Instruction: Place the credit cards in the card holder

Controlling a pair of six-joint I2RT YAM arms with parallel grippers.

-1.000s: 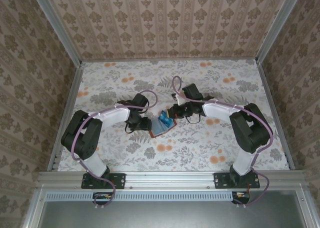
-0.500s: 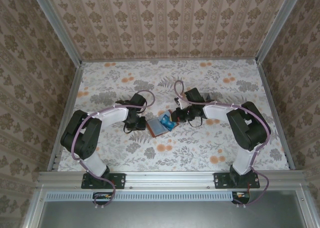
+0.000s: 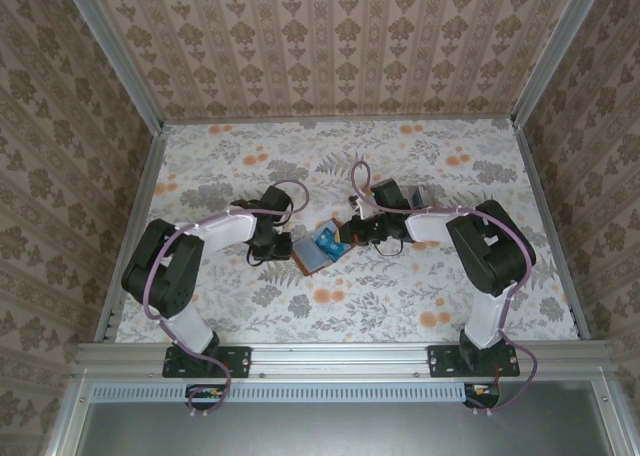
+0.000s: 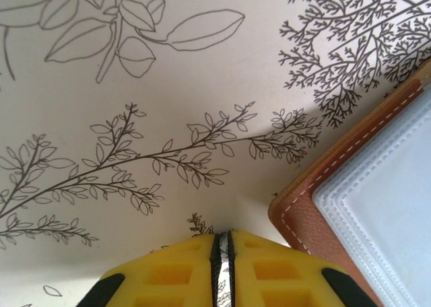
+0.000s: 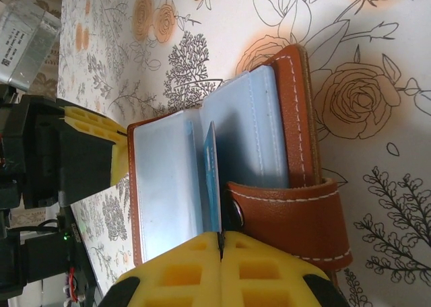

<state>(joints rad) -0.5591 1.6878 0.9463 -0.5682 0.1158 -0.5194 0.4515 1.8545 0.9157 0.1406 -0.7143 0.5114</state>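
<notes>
The card holder [image 3: 312,256], reddish-brown with clear inner pockets, lies open on the flowered cloth between my two grippers. A bluish credit card [image 5: 212,179] stands on edge between its clear pocket leaves. My right gripper [image 5: 221,236] is shut on that card's near end, just beside the clasp tab [image 5: 289,216]. The left gripper [image 4: 222,238] rests on the cloth at the holder's left edge [image 4: 300,216], its jaws closed to a thin slit with nothing between them. A pale grey card-like rectangle [image 3: 418,193] lies behind the right arm.
Both arms [image 3: 215,231] [image 3: 450,221] reach in low over the middle of the table. Metal rails [image 3: 135,226] run along the table's sides, with papered walls behind them. Open cloth lies in front of the holder and along the back.
The left gripper's jaws have closed from about half open. The right gripper has shifted slightly with the blue card, which still sits in the holder.
</notes>
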